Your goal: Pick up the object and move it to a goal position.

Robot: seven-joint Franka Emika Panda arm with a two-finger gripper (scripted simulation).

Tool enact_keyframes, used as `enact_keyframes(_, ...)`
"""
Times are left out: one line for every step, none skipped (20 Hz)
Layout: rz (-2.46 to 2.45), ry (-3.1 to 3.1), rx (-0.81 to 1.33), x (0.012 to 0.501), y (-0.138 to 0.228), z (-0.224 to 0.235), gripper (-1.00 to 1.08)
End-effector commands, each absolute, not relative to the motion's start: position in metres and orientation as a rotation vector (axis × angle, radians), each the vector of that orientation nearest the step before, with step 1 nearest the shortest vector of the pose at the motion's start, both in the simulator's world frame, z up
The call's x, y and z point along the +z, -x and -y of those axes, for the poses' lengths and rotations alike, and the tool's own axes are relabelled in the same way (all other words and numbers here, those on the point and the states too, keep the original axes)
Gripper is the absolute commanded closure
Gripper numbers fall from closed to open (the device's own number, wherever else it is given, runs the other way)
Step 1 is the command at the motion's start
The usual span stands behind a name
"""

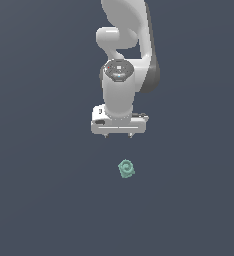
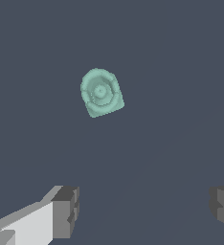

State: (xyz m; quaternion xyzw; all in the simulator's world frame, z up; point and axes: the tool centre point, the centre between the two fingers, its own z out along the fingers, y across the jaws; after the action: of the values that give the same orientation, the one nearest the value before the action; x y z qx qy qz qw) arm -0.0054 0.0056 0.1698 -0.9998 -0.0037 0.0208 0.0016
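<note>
A glossy white arm (image 1: 120,95) of rounded segments, dark grey joint band, flat white hand block, small grey-padded jaws.

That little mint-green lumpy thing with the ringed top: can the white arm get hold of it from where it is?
Probably yes. The mint-green lumpy object lies alone on bare grey floor, and the open end effector has nothing blocking it.

Bare dark grey-blue floor (image 1: 49,200) lies on every side of the small mint-green lumpy object with a ringed top (image 1: 126,168). Open air separates it from the white arm's gripper (image 1: 118,135), whose dark-tipped fingers (image 2: 66,210) stand wide apart, wider than the object.
</note>
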Motion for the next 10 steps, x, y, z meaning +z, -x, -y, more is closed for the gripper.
enact_keyframes(0.011, 3.138, 0.065, 0.1698, 0.0054, -0.0056, -0.92)
enact_keyframes(0.011, 3.138, 0.065, 0.1697, 0.0055, -0.0058, -0.92)
enact_keyframes(0.009, 3.138, 0.067, 0.1689, 0.0057, -0.0057, -0.92)
enact_keyframes(0.007, 3.138, 0.069, 0.1679, 0.0061, -0.0058, -0.92)
enact_keyframes(0.003, 3.139, 0.072, 0.1665, 0.0066, -0.0060, -0.92)
enact_keyframes(-0.002, 3.139, 0.076, 0.1647, 0.0074, -0.0062, -0.92)
enact_keyframes(-0.007, 3.140, 0.079, 0.1630, 0.0083, -0.0064, -0.92)
enact_keyframes(-0.012, 3.140, 0.082, 0.1617, 0.0091, -0.0064, -0.92)
enact_keyframes(-0.017, 3.141, 0.084, 0.1608, 0.0098, -0.0064, -0.92)
enact_keyframes(-0.020, 3.141, 0.086, 0.1604, 0.0104, -0.0065, -0.92)
